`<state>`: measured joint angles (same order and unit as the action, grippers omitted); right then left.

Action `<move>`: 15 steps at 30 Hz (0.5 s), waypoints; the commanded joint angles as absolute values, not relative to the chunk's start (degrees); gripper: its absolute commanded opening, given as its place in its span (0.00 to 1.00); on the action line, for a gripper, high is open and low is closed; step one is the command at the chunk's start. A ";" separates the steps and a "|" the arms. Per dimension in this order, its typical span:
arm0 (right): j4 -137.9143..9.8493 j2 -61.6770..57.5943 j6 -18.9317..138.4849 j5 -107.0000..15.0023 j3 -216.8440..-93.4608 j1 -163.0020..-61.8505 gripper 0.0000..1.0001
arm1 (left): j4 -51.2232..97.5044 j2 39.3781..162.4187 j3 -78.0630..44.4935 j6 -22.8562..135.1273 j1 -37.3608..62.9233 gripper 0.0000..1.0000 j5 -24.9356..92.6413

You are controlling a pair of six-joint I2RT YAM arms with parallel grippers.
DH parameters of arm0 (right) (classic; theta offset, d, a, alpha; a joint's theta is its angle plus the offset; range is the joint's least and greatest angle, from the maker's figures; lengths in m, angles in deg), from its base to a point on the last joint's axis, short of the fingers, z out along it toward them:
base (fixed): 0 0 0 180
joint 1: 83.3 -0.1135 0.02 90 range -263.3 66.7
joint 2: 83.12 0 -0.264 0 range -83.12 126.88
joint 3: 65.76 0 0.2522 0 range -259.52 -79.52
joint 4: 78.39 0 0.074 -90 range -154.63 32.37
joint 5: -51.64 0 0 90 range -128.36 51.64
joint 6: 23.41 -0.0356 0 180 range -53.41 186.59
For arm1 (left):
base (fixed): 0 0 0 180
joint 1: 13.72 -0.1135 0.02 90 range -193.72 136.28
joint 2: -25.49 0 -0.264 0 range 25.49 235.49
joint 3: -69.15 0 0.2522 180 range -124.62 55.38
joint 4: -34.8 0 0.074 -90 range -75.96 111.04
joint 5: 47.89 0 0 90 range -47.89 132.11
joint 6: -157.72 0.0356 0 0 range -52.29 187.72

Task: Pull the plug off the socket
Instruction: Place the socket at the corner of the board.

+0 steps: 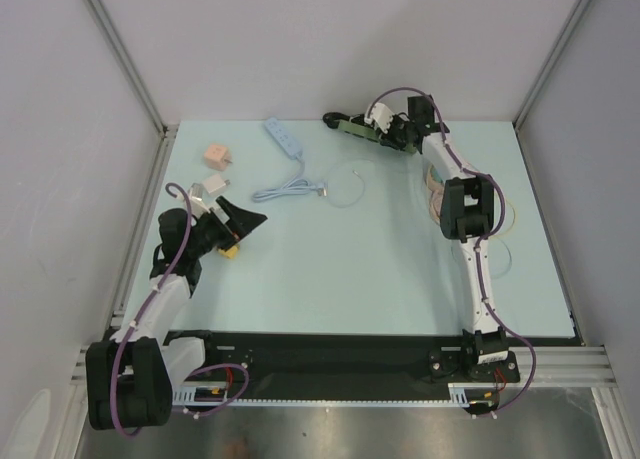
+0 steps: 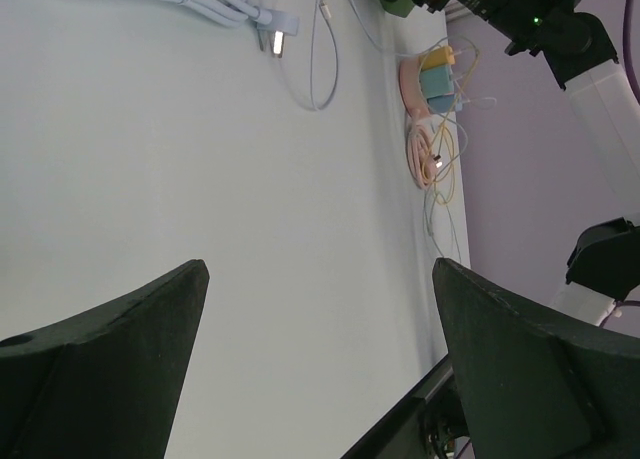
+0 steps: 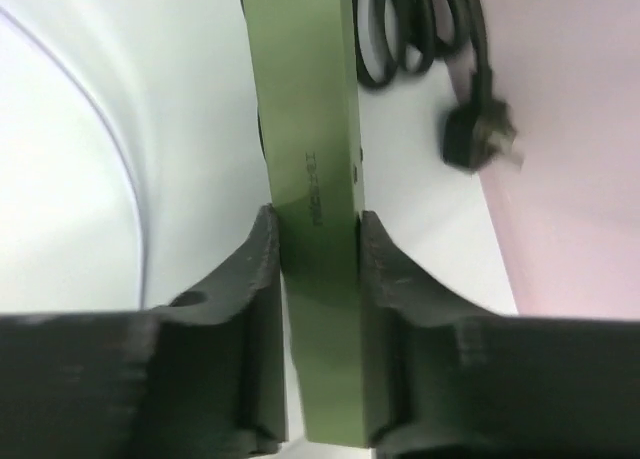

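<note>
Right wrist view: R gripper [image 3: 318, 224] pinched across green socket strip [image 3: 305, 99], strip's long axis runs up-frame; top external view: L gripper [image 1: 245, 231] wide open, well apart at lower left

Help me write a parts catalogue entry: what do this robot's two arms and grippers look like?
Both the left arm and the right arm have slim white links joined by bulky black joint housings, with a purple cable looped along each. The left gripper and the right gripper each have two matte black fingers, broad at the root and tapering to rounded tips.
</note>
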<state>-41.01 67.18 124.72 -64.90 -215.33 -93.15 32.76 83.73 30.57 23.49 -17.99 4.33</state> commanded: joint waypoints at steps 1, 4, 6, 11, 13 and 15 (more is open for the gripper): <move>-36.95 65.50 122.58 -69.91 -217.24 -93.23 0.16 | 35.63 84.29 31.21 22.63 -18.38 1.00 3.09; -36.07 65.76 121.70 -71.49 -217.33 -93.58 0.08 | 35.80 84.91 31.21 22.54 -18.46 1.00 2.83; -36.50 66.12 119.69 -72.02 -217.85 -93.76 0.03 | 35.80 85.08 31.30 22.63 -18.38 1.00 2.74; -34.48 67.70 110.11 -80.97 -221.81 -92.44 0.00 | 35.80 85.52 31.30 22.54 -18.38 0.99 2.74; -34.57 68.05 106.86 -83.17 -221.99 -92.35 0.00 | 36.24 85.78 31.39 22.45 -18.38 0.99 2.56; -34.66 68.75 102.47 -85.99 -222.25 -92.35 0.00 | 36.68 86.14 31.39 22.19 -18.38 1.00 2.30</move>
<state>-34.83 68.03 110.62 -77.65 -218.85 -92.32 33.55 85.70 31.07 22.68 -17.99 4.12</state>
